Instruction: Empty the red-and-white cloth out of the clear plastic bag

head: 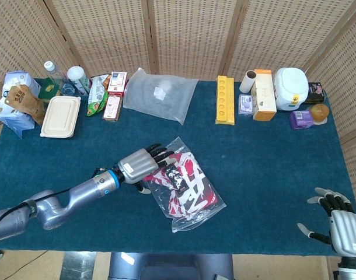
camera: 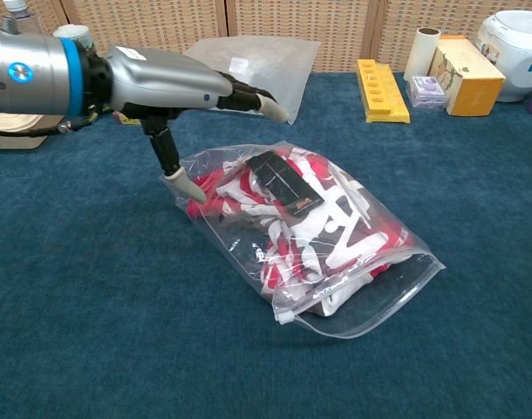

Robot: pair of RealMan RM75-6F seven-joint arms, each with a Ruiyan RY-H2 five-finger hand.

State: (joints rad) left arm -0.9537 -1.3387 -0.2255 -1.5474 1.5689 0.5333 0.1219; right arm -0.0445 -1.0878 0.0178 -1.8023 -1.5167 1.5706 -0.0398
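Observation:
The clear plastic bag (head: 192,195) (camera: 371,292) lies flat on the blue table (head: 265,163), its zip end toward the front edge. Inside it the red-and-white cloth (head: 187,181) (camera: 314,231) is bunched up, with a black tag (camera: 283,179) on top. My left hand (head: 144,163) (camera: 166,80) hovers over the bag's left end with its fingers spread. The thumb points down and hovers above the bag's left edge. It grips nothing. My right hand (head: 343,224) hovers open at the front right corner, far from the bag.
Along the back edge stand a flat clear packet (head: 160,93) (camera: 248,74), a yellow block (head: 224,99), a beige lunch box (head: 60,116), snack packs (head: 105,93), a box (head: 264,96) and a white cooker (head: 290,87).

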